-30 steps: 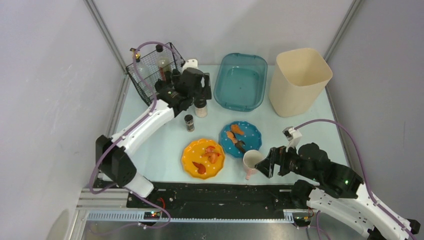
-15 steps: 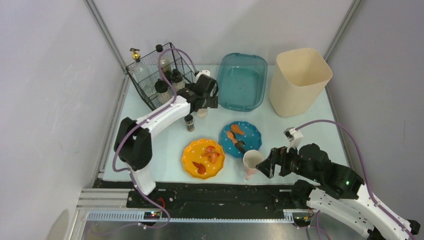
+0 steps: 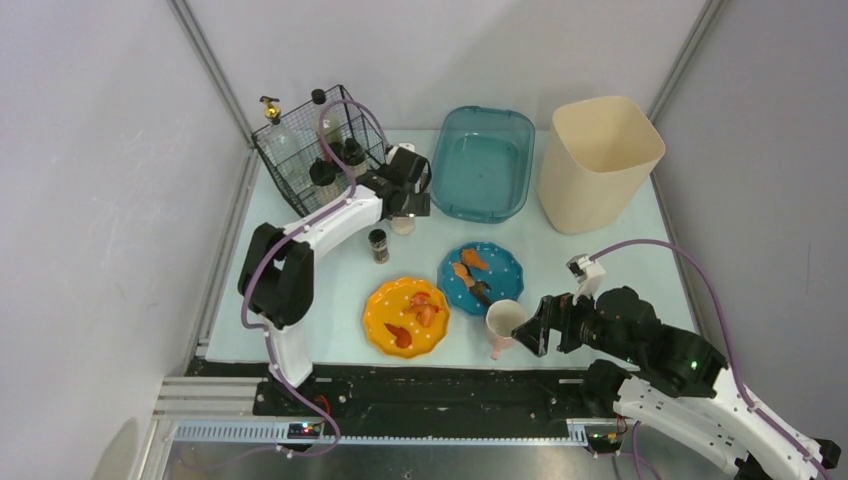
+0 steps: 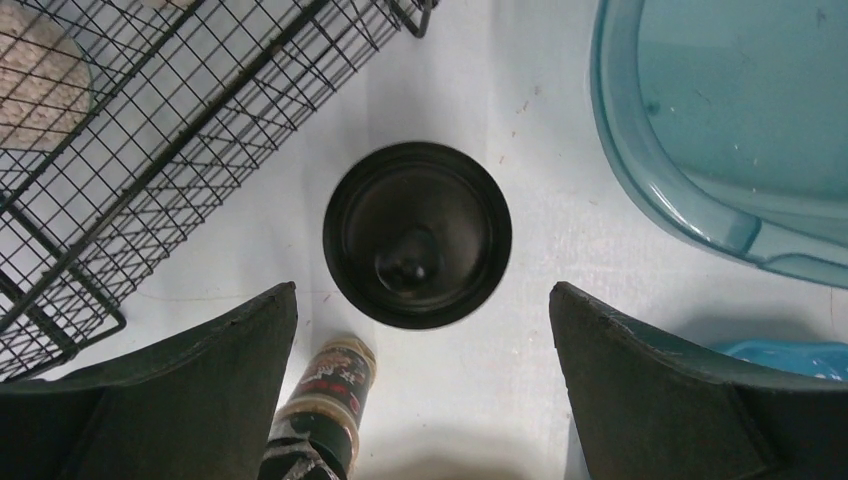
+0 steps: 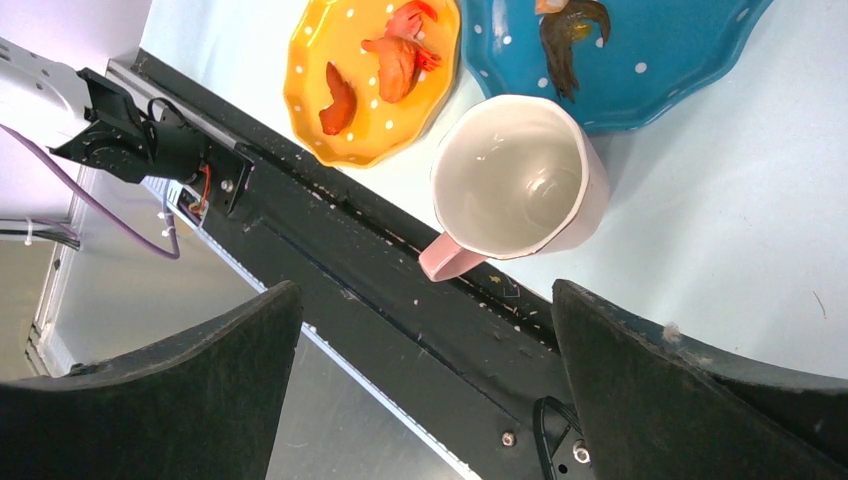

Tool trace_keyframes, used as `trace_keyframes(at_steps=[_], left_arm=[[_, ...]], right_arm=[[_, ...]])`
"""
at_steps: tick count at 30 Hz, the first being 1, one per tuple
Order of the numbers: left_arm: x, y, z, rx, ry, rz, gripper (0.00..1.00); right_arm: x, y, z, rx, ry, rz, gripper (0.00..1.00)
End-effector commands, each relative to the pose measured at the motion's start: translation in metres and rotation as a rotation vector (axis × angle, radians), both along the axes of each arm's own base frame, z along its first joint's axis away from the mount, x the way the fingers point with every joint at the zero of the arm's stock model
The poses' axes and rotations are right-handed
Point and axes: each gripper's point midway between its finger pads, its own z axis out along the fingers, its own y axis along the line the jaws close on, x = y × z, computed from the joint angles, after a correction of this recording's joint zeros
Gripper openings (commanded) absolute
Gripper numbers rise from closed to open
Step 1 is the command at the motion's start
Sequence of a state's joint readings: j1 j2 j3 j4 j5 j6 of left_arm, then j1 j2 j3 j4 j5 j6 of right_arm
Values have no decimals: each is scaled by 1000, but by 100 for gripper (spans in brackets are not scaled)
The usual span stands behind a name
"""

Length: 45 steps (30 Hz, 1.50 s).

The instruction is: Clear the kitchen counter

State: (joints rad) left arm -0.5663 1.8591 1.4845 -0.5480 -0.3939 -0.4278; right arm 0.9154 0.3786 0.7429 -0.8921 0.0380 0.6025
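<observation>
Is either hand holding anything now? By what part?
Nothing is held: left hand is open over the black-lidded jar; right hand is open short of the mug.

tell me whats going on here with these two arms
The pale mint kitchen counter is being cleared. The left pincer hangs open over a black-lidded round jar standing between the black wire basket and the teal plastic tub. The right pincer is open next to the cream mug with a pink handle at the near edge. Neither holds anything.
</observation>
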Motion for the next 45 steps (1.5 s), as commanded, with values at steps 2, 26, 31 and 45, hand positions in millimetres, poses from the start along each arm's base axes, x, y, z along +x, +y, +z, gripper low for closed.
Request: trace_keyframes(at_steps=[2, 26, 31, 45], left_arm=[[20, -3, 12, -53, -24, 7, 100], [36, -3, -14, -37, 38, -17, 38], [34, -1, 1, -35, 21, -25, 4], [8, -7, 128, -227, -178, -92, 0]], right_arm=[[5, 7, 16, 40, -32, 0, 100], [10, 11, 8, 7, -30, 4, 100], [12, 12, 7, 7, -30, 1, 100], [14, 18, 9, 15, -26, 5, 100]])
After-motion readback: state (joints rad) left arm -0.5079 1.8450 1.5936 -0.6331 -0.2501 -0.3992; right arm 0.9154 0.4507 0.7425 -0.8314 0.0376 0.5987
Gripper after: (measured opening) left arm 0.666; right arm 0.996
